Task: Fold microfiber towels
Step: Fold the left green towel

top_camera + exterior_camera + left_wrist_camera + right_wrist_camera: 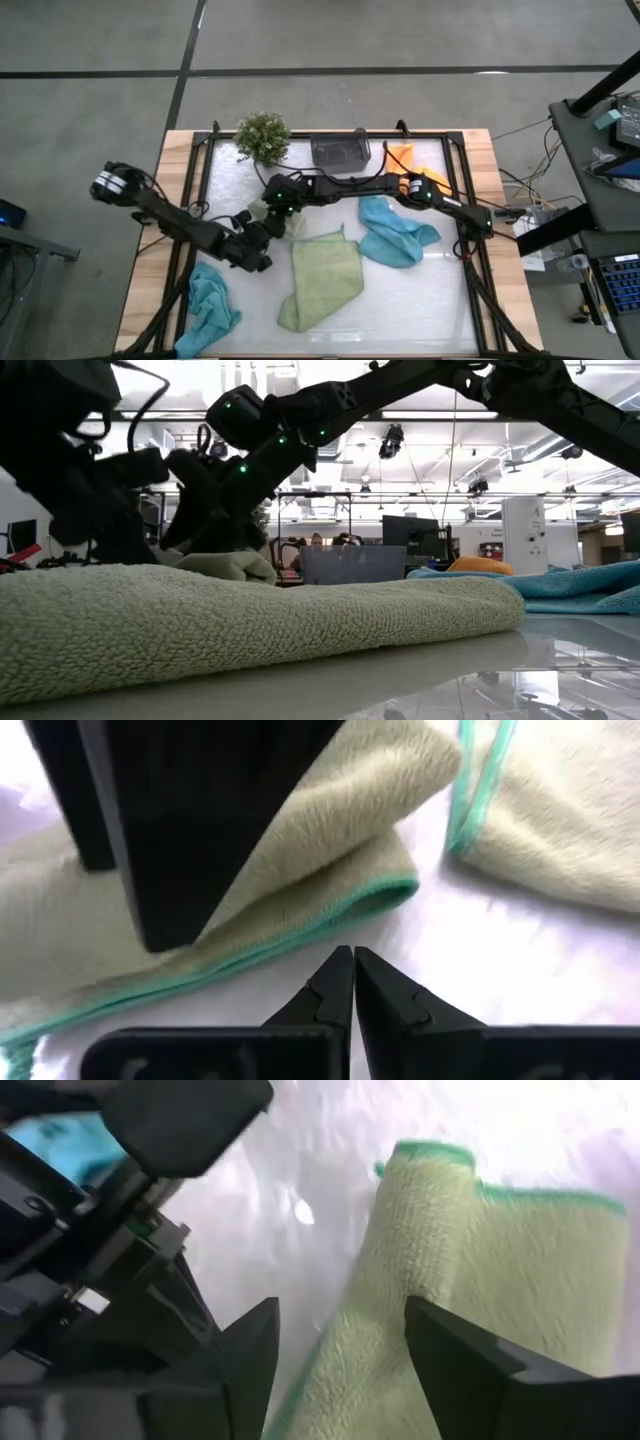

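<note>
A small light green microfiber towel (pixel 257 209) (pixel 330 870) lies folded over on the table left of centre; its teal-edged fold rests on the tabletop. My right gripper (pixel 264 213) (pixel 340 1355) hangs open right over it. My left gripper (pixel 266 232) (pixel 353 982) is shut just in front of the towel's near edge, with nothing between its fingers. A bigger light green towel (pixel 322 280) lies loosely folded at the middle front. Two teal towels (pixel 395 232) (pixel 210 305) lie crumpled at the right and the front left. An orange towel (pixel 412 160) lies at the back right. My right gripper stands open over the small green towel's raised fold (pixel 340 810), slanting down from the table's right. One dark finger (pixel 170 830) stands against the cloth, but I cannot tell whether it touches. The towel lies on the table.
A small grey bin (pixel 340 151) and a little potted plant (pixel 262 136) stand at the table's far edge. A black frame (pixel 205 160) borders the white work surface. Both arms cross close together over the table's left half.
</note>
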`<action>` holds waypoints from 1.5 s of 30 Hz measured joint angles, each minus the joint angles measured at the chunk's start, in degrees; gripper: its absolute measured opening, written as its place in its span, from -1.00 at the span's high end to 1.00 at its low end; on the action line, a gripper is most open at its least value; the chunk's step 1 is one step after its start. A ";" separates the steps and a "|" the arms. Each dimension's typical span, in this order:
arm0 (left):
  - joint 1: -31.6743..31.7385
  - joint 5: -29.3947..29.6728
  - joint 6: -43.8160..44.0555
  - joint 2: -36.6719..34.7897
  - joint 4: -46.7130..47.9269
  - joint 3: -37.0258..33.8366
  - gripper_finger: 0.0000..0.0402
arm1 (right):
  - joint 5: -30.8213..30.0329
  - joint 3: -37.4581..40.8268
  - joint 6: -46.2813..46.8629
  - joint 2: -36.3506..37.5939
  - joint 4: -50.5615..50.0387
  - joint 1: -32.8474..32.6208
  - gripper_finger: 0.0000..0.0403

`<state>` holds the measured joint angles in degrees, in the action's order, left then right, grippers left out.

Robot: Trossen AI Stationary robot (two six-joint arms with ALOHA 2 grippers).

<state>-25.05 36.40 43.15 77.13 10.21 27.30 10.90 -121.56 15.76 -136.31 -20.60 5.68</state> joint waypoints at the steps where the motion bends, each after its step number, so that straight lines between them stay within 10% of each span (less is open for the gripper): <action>1: -0.08 -0.24 0.03 -1.49 1.26 0.02 1.00 | 0.35 -0.08 0.14 0.15 0.37 0.06 -0.06; 24: 0.10 -1.92 -7.73 -24.26 17.84 0.17 1.00 | 1.64 11.86 -19.28 14.83 -16.98 -0.24 0.02; 38: 3.67 5.52 -18.20 -23.83 27.01 0.06 0.25 | 1.49 41.22 -18.10 27.99 13.23 -2.40 0.02; 45: 5.12 5.70 -19.93 -20.01 26.31 0.08 0.18 | 0.61 54.92 -11.97 28.37 39.20 -4.78 0.02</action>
<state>-19.93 42.11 23.22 57.11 36.52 27.38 11.51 -66.64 3.78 -107.93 18.59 0.89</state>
